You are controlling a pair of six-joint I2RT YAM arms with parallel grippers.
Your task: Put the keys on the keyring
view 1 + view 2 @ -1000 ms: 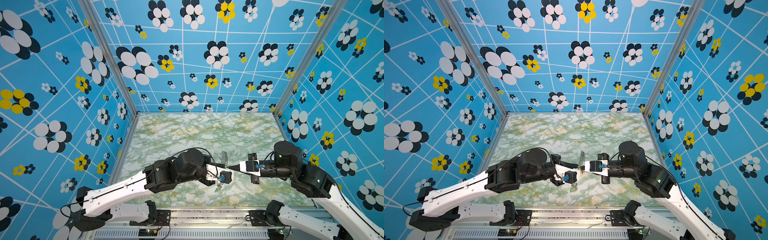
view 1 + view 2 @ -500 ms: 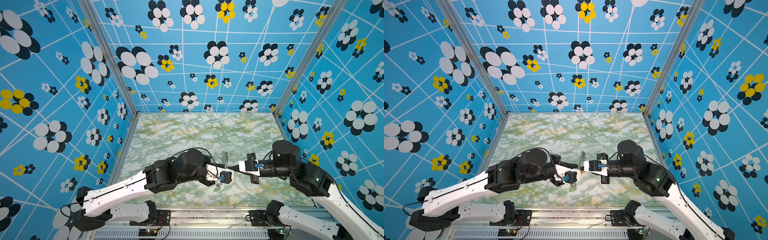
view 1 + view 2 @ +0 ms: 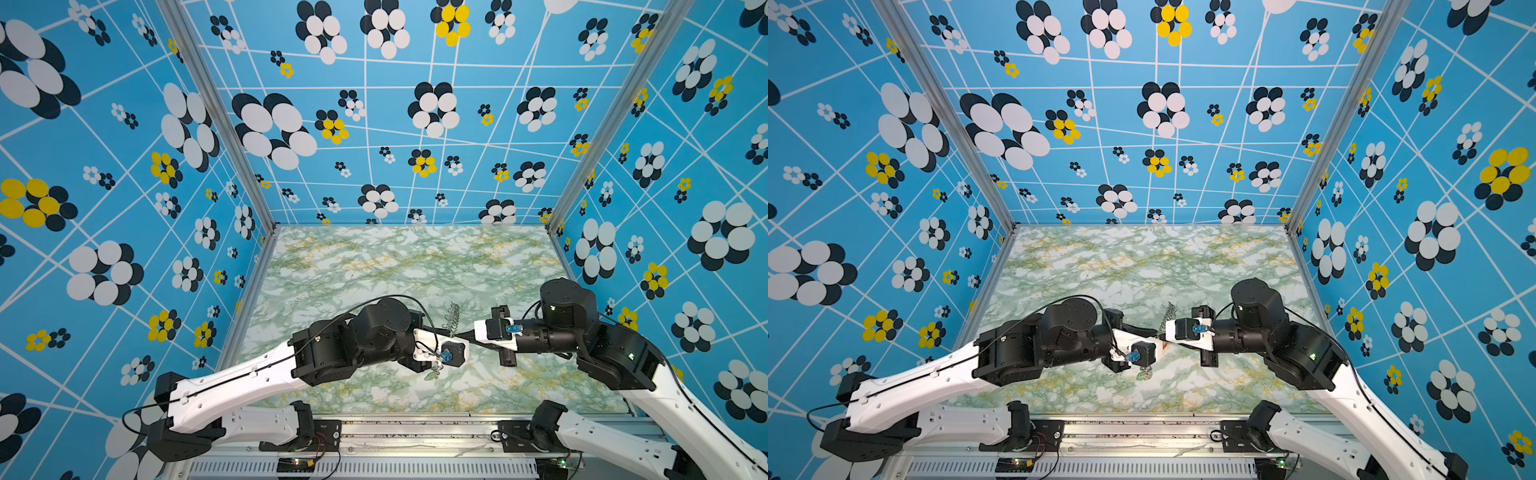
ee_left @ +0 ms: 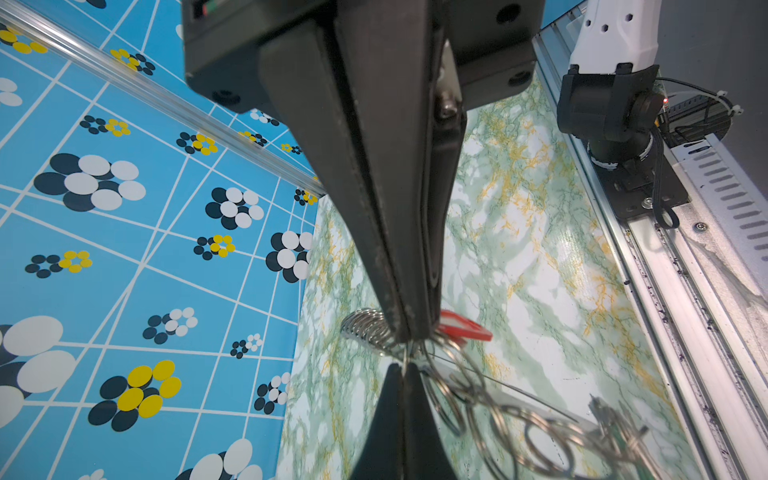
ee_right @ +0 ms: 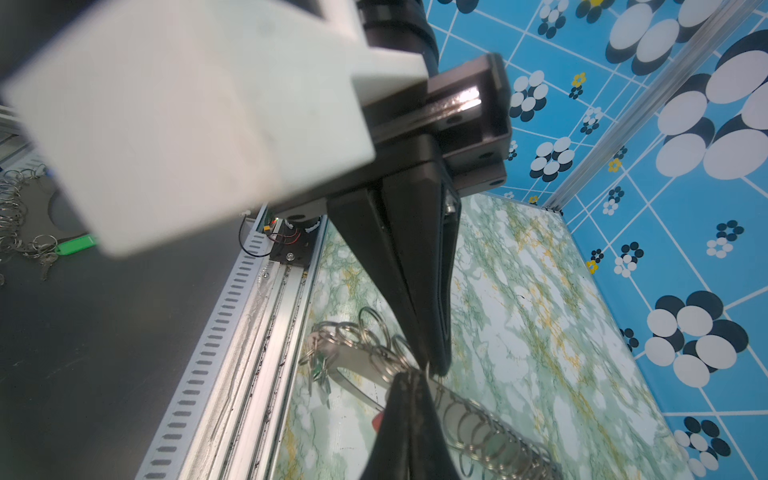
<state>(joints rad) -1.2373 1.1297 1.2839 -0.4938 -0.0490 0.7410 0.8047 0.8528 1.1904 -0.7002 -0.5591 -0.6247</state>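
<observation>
The keyring (image 5: 357, 368), a grey plate edged with silver wire rings (image 5: 490, 432), hangs above the table between both grippers; its rings (image 3: 453, 318) show in both top views. My left gripper (image 4: 404, 368) is shut on a thin wire ring. Tip to tip with it, my right gripper (image 5: 409, 376) is shut on a ring at the same spot. The red-tagged key (image 4: 461, 328) sits right behind the right fingertips; whose ring holds it I cannot tell. The green-tagged key (image 5: 320, 368) dangles from the keyring's end (image 3: 432, 374).
Green marble tabletop (image 3: 395, 270) enclosed by blue flowered walls (image 3: 124, 208). An aluminium rail (image 3: 415, 428) runs along the front edge with both arm bases. Outside the cell, another green tag (image 5: 75, 244) with loose rings lies on a dark surface.
My right gripper has hardly moved. The left arm and the keyring have hardly moved.
</observation>
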